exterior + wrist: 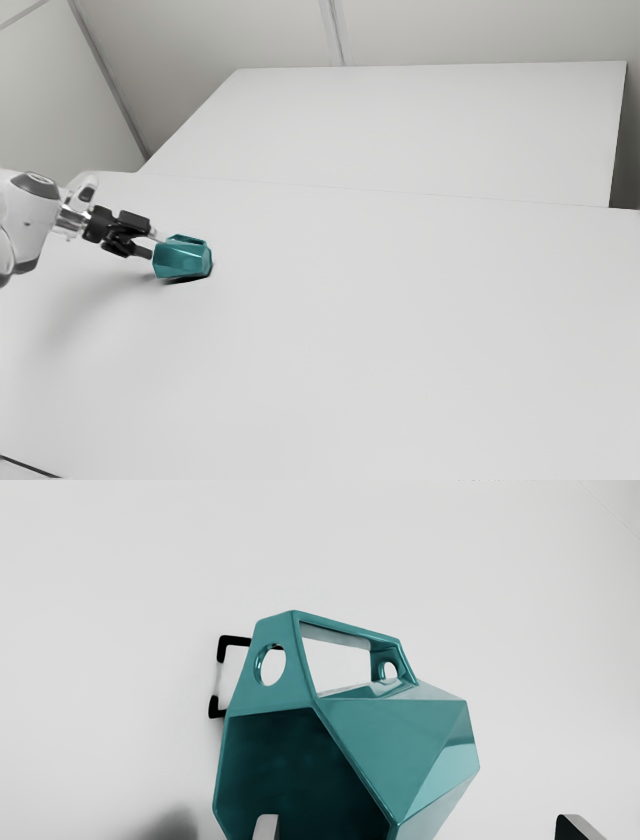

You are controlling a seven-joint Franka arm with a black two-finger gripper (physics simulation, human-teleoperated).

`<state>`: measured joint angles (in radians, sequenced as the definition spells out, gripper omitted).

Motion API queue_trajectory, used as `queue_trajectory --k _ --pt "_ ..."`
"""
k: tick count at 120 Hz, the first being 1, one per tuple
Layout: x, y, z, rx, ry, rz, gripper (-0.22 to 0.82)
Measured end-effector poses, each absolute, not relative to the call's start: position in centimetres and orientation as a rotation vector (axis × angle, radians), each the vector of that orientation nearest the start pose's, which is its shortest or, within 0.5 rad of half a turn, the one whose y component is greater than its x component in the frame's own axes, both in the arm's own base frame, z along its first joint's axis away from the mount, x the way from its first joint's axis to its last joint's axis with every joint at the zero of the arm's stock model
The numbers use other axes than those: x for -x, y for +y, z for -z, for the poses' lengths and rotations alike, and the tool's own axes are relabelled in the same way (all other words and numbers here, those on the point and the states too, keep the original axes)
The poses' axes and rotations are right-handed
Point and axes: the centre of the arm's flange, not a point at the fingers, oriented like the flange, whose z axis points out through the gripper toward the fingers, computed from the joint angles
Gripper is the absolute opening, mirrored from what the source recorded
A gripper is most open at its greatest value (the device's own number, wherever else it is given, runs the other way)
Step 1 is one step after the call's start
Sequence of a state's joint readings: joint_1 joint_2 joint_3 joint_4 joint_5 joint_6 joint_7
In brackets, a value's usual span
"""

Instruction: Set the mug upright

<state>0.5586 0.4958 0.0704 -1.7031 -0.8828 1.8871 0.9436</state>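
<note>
A glossy, faceted teal mug point(182, 259) lay on its side on the smooth white table point(380, 310), its long axis pointing mouth-first at the black two-finger gripper point(153, 246), whose fingers stood spread, one before the opening.

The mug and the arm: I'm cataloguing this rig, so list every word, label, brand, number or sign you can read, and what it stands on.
Mug: no text on the faces that show.
Arm: faint marking on its dark cap, too small to read.
Table: no text seen.
</note>
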Motion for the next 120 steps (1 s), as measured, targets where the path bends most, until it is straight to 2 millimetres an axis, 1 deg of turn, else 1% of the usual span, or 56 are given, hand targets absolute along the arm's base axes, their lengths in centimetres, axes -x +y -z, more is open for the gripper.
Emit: queue_trajectory --k 15,41,56,68,112,120 --pt "-56.2 32.8 -29.5 -2.324 0.143 -0.423 0.6" --pt "-56.4 32.1 -28.4 -2.267 0.138 -0.427 0.6" --pt "-56.4 31.9 -28.2 -2.252 0.129 -0.428 0.57" --pt "-56.4 31.8 -28.2 -2.245 0.121 -0.429 0.46" --pt "-56.4 31.6 -28.2 -2.239 0.097 -0.433 0.02" --pt "-56.5 31.4 -28.3 -2.239 0.091 -0.433 -0.04"
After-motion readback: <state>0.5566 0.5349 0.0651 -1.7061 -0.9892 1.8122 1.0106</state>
